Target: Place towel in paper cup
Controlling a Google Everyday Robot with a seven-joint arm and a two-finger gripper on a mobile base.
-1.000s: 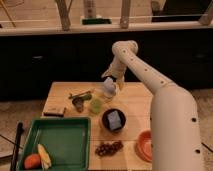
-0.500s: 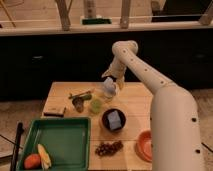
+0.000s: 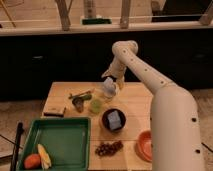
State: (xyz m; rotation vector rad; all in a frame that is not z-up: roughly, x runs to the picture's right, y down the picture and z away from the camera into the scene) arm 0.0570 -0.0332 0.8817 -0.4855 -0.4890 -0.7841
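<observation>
My gripper [image 3: 110, 84] is over the back middle of the wooden table [image 3: 135, 107], at the end of the white arm that reaches in from the right. It is shut on a pale crumpled towel [image 3: 109, 91] that hangs just above the tabletop. A small light-green paper cup [image 3: 96, 105] stands upright just left of and in front of the towel, apart from it.
A metal cup [image 3: 78, 103] and a green item [image 3: 82, 94] lie left of the paper cup. A black bowl [image 3: 114, 120] holds a pale object. A green tray [image 3: 55, 142] with fruit sits front left; grapes [image 3: 108, 148], an orange bowl [image 3: 145, 145] and a brown block [image 3: 54, 110] are also there.
</observation>
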